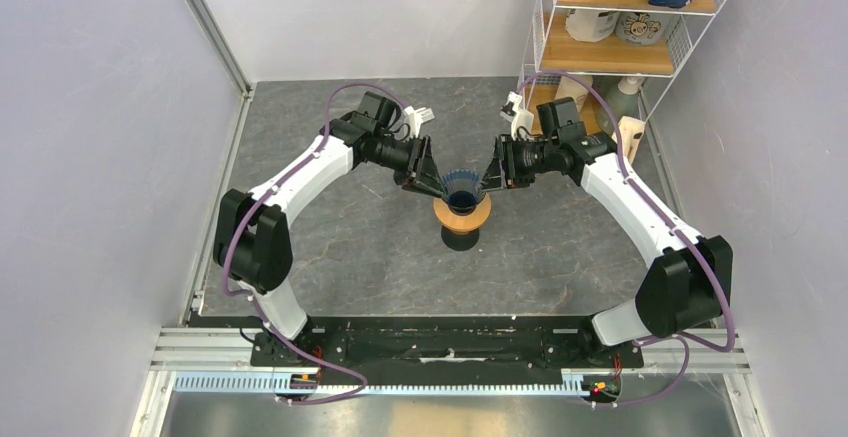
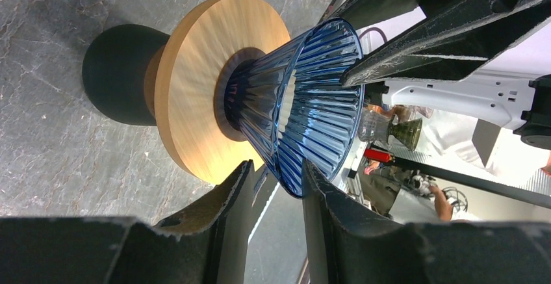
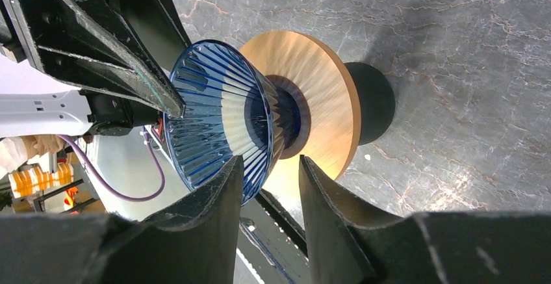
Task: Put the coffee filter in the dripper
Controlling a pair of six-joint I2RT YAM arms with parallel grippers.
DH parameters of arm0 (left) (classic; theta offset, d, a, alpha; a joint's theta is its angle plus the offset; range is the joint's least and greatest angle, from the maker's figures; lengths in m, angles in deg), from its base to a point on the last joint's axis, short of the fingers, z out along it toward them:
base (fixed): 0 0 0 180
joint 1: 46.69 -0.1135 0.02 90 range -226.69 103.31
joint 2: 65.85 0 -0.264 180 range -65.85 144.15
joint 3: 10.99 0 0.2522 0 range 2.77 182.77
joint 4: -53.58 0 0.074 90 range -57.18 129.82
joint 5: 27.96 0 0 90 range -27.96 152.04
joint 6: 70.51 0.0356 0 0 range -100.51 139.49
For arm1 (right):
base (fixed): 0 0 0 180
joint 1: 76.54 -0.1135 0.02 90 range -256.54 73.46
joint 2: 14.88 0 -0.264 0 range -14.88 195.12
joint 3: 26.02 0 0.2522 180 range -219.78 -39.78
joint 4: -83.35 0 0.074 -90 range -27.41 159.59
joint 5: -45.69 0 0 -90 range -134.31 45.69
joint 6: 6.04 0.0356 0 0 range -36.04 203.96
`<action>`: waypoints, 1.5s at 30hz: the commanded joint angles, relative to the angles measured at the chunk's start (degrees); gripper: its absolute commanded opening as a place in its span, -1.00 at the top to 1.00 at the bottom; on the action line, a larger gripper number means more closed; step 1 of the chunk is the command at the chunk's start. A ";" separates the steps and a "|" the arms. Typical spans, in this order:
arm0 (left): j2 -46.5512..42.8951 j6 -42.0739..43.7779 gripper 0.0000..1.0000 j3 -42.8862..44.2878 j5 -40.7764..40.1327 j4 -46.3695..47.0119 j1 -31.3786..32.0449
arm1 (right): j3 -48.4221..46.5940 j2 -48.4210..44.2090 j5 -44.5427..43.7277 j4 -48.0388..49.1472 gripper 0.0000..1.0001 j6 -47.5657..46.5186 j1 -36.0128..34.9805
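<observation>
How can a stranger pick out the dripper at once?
On the table, the left gripper and right gripper point at each other. Between them stands the dripper: a ribbed, dark-blue see-through cone, unlike the flat orange ring and black base beneath it.

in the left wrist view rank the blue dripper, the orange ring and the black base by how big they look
1-2. dripper and orange ring: they look about alike, and the dripper is nearer the camera, so I won't rank them.
3. black base: plainly smallest, partly hidden behind the ring.
</observation>
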 commanded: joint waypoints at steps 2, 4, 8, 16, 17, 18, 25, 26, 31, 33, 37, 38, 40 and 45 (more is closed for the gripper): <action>-1.33 2.04 0.21 -0.04 0.49 0.01 0.85 | 0.76 -0.93 0.89 0.59 0.15 -0.26 0.13; -1.40 1.96 0.21 0.31 0.37 0.13 1.13 | 1.14 -0.80 0.58 0.53 0.19 -0.53 0.13; -1.77 2.31 0.21 0.35 0.37 0.20 1.79 | 1.47 -1.08 0.31 0.23 0.26 -1.14 0.13; -0.96 2.42 0.23 -0.37 0.08 0.21 1.93 | 1.96 -0.40 -0.68 0.49 0.29 -1.58 0.14; -0.81 2.30 0.23 -0.30 0.14 0.20 1.93 | 1.96 -0.32 -0.75 0.49 0.30 -1.59 0.14; -0.63 1.95 0.25 -0.28 0.33 0.21 1.95 | 1.88 -0.18 -0.75 0.49 0.31 -1.53 0.13; 0.15 0.32 0.34 -0.50 1.88 0.66 1.84 | 0.59 0.82 0.05 0.36 0.37 -0.12 0.14; 0.35 0.22 0.35 -0.53 2.09 0.77 1.85 | 0.43 1.06 0.09 0.24 0.37 -0.01 0.13; 1.25 -0.62 0.39 -0.70 3.63 1.05 1.81 | -0.87 1.98 0.35 -0.90 0.37 0.53 0.13; 1.56 -0.97 0.41 -0.71 4.26 0.99 1.78 | -1.50 2.44 0.63 -1.26 0.38 0.98 0.14; 1.91 -1.82 0.44 -0.47 4.79 1.00 1.76 | -2.41 3.39 1.07 -1.61 0.40 1.90 0.33; 1.92 -2.09 0.46 -0.46 4.92 1.00 1.76 | -2.53 3.54 1.10 -1.62 0.40 2.14 0.39; 2.27 -2.64 0.48 -0.46 4.94 1.00 1.76 | -2.80 4.05 1.35 -1.70 0.41 2.53 0.64; 2.88 -3.49 0.49 0.05 5.02 1.09 1.67 | -2.98 5.44 1.80 -2.10 0.43 2.82 1.75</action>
